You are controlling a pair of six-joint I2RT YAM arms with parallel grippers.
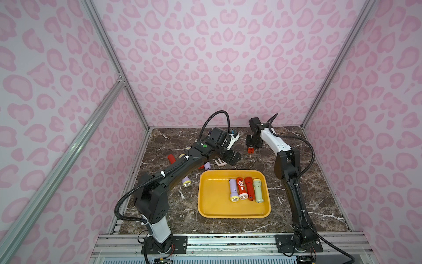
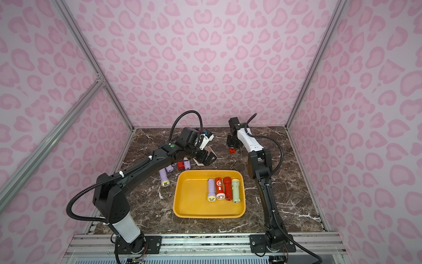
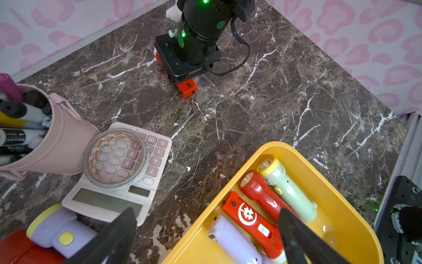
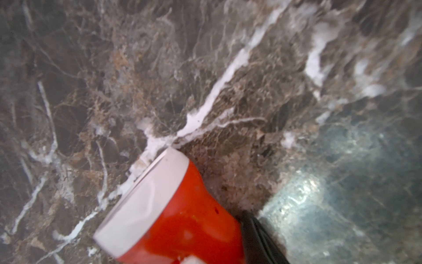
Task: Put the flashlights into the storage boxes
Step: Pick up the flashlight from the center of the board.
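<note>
Jaws of right gripper (image 1: 251, 145), mid-frame in both top views, we see clamped on red flashlight (image 1: 250, 150); left gripper (image 3: 206, 211) gapes empty.

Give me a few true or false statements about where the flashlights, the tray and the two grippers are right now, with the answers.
1. The yellow tray holds four flashlights. True.
2. The right gripper is open and empty. False: it is shut on a red flashlight.
3. A tape roll lies on the pink calculator. True.
4. The left gripper grips a lilac flashlight. False: its jaws stand open with nothing between them.
5. The pale green flashlight lies outside the tray. False: it lies inside the tray.
</note>
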